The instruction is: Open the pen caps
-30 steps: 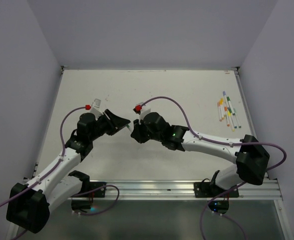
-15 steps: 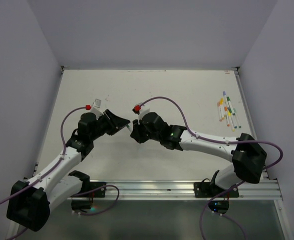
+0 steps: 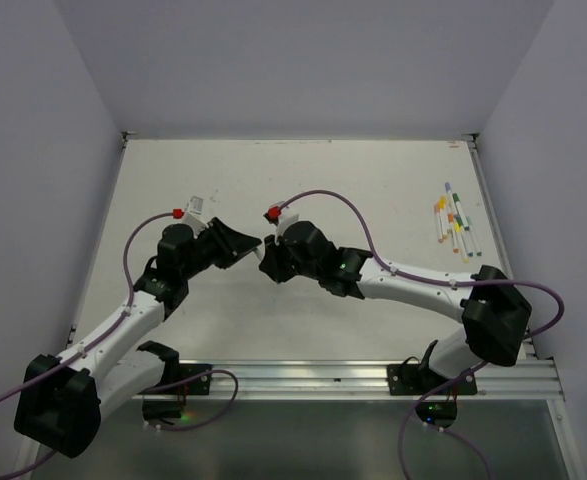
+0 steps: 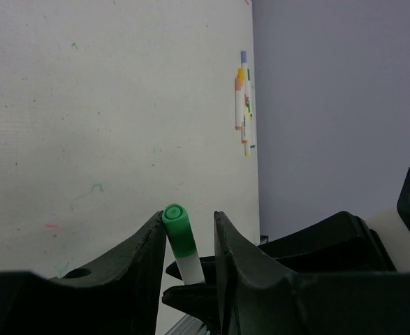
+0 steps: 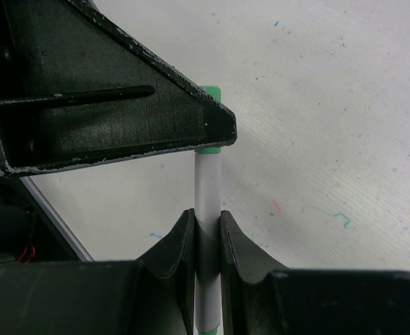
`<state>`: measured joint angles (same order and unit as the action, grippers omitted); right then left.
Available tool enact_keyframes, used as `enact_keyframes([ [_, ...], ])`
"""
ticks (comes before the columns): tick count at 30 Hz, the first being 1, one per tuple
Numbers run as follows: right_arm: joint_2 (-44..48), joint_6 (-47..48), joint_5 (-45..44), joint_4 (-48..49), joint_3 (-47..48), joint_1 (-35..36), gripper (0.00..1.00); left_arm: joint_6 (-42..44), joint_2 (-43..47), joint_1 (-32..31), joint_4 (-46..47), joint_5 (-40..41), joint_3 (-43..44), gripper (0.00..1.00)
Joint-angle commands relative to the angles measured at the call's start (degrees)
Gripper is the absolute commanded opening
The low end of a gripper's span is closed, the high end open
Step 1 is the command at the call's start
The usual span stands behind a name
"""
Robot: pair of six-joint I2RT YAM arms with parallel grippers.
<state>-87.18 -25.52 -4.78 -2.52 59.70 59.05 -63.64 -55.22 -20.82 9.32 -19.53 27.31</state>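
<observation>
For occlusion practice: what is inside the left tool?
A short green plastic pen cap on a thin white pen barrel; the barrel's lower end is covered.

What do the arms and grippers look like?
The left arm and right arm have white links and bulky black joints. A purple cable with a red plug runs along each. The left gripper and right gripper have black wedge-shaped fingers.

Left arm: stretched up from its base, forearm slanting inward toward the middle.
Right arm: lying low, reaching leftward from its base to meet the other.
Left gripper: fingers narrowly parted around a green cap, one finger against it, a sliver of gap on the other side.
Right gripper: fingers pinched tight on the white pen barrel.
Tips: nose to nose, nearly touching.
</observation>
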Motion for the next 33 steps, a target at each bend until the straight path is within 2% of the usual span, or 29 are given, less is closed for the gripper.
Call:
enact_keyframes([
  [1,-1.2,-0.1,1.3,2.1,2.6,-0.1,0.00,-1.2,-0.3,-0.7,5.4,-3.5,0.1,0.35],
  [5,-1.7,-0.1,1.4,2.2,2.8,-0.2,0.00,-1.3,-0.2,-0.7,5.9,-3.8,-0.2,0.41],
  [7,-1.7,-0.1,1.6,2.3,2.7,-0.3,0.00,-1.1,-0.1,-0.7,5.8,-3.5,-0.1,0.40],
  [10,-1.5,-0.1,1.8,2.2,2.3,-0.4,0.00,-1.1,-0.1,-0.7,5.2,-3.1,0.0,0.32],
  [11,-1.4,-0.3,2.0,2.2,2.1,-0.4,0.00,-1.2,-0.2,-0.8,5.3,-3.0,0.1,0.25],
  [13,-1.4,-0.3,2.1,2.2,1.6,-0.3,0.00,-1.4,-0.8,-0.7,6.2,-3.2,-0.2,0.19],
  [14,-1.6,-0.4,2.1,2.3,1.5,-0.3,0.00,-1.6,-1.5,-0.8,6.8,-3.5,-0.3,0.05],
  [15,-1.6,-0.5,2.1,2.2,1.5,-0.3,0.00,-1.8,-1.7,-0.8,7.1,-3.8,-0.3,0.00],
  [17,-2.1,-0.6,2.4,2.2,1.6,-0.3,0.00,-2.7,-2.1,-0.8,9.0,-3.8,-1.0,0.00],
  [20,-2.8,-0.2,1.2,2.2,1.5,-0.3,0.00,-4.7,-0.1,-0.8,7.6,2.5,-1.6,0.00],
  [22,-3.3,0.0,-0.2,1.1,1.6,0.0,0.00,-3.6,1.6,-0.7,5.6,9.8,-1.0,0.00],
  [25,-3.7,1.0,-5.8,-1.6,1.4,1.9,0.00,3.0,0.6,-0.7,-5.0,21.4,7.9,0.00],
  [27,-3.4,0.3,-7.1,-0.9,0.3,2.6,0.00,6.1,-1.9,1.3,-5.8,25.4,11.7,0.00],
  [29,-3.1,-0.5,-7.2,-0.5,-1.4,3.0,0.00,7.7,-5.3,4.5,-6.7,26.1,14.1,0.00],
  [31,-2.7,-0.9,-5.8,1.1,-3.4,3.8,0.00,7.5,-7.1,7.8,-4.3,21.8,14.2,0.00],
  [33,-2.0,-1.8,-6.3,0.8,-4.7,5.2,0.00,8.6,-8.4,11.3,-3.0,21.5,15.0,0.00],
])
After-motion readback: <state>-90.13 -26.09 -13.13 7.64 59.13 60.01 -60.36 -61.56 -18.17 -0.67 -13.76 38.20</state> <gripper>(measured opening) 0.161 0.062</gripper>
